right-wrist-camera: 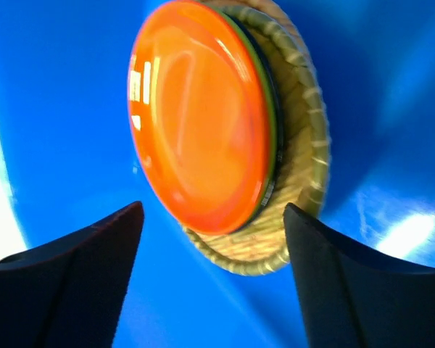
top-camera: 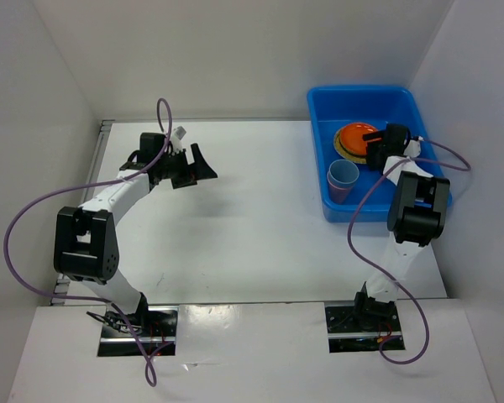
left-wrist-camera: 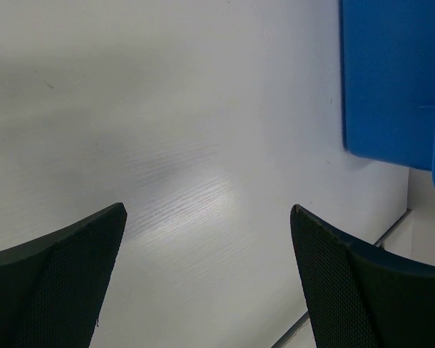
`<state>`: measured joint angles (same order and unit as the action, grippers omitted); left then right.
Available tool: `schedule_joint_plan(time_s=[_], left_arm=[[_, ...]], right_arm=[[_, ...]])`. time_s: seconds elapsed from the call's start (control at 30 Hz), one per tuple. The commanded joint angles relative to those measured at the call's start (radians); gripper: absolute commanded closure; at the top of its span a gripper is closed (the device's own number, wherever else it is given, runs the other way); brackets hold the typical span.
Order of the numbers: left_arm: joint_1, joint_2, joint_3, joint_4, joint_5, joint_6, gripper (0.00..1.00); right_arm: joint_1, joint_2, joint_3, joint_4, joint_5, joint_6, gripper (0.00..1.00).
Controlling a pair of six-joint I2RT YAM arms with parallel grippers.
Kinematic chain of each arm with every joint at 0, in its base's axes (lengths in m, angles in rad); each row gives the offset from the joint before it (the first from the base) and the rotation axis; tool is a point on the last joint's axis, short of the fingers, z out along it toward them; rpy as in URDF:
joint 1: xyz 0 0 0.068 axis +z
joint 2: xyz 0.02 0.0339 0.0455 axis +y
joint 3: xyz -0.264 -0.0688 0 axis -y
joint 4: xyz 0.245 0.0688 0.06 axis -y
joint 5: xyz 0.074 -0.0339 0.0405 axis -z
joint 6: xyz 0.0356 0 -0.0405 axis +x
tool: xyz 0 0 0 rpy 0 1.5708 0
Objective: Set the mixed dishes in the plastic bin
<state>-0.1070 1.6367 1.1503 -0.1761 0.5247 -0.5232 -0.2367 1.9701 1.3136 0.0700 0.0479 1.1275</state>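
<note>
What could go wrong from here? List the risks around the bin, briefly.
1. The right gripper hangs open close over the orange plate in the plastic bin; pulling out crooked, a finger could catch its rim and skew the stack on the tan woven plate.
2. The blue cup stands nested in the pink cup beside that arm; a sweep towards them could probably topple the pair.

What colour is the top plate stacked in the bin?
The top plate is orange; best in right wrist view.
</note>
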Motion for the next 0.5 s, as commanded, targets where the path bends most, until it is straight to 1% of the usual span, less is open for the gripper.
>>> schedule_joint_plan(time_s=[0.0, 0.1, 0.13, 0.2, 0.23, 0.33, 0.37, 0.43, 0.47], left_arm=[[0.006, -0.046, 0.035, 0.000, -0.014, 0.023, 0.00], [0.006, -0.081, 0.035, -0.022, -0.034, 0.023, 0.00], [0.006, -0.081, 0.035, -0.037, -0.052, 0.023, 0.00], [0.006, -0.115, 0.045, -0.057, -0.090, 0.035, 0.00], [-0.006, -0.126, 0.054, -0.071, -0.127, 0.044, 0.00], [-0.032, -0.169, 0.065, -0.114, -0.199, 0.067, 0.00], [-0.033, -0.190, 0.077, -0.132, -0.230, 0.068, 0.00], [-0.033, -0.213, 0.088, -0.141, -0.255, 0.091, 0.00], [-0.033, -0.236, 0.097, -0.152, -0.264, 0.091, 0.00]], right_arm=[[-0.016, -0.048, 0.052, -0.102, 0.016, -0.057, 0.17], [-0.016, -0.112, 0.038, -0.114, 0.026, -0.113, 0.07], [-0.016, -0.155, 0.038, -0.128, 0.035, -0.132, 0.01], [-0.016, -0.200, 0.012, -0.128, 0.035, -0.185, 0.01], [-0.016, -0.249, -0.013, -0.128, 0.035, -0.204, 0.01], [0.005, -0.325, -0.036, -0.159, 0.076, -0.264, 0.01], [0.019, -0.383, -0.036, -0.173, 0.076, -0.282, 0.01], [0.040, -0.442, -0.066, -0.173, 0.090, -0.322, 0.01], [0.040, -0.506, -0.076, -0.173, 0.090, -0.337, 0.01]])
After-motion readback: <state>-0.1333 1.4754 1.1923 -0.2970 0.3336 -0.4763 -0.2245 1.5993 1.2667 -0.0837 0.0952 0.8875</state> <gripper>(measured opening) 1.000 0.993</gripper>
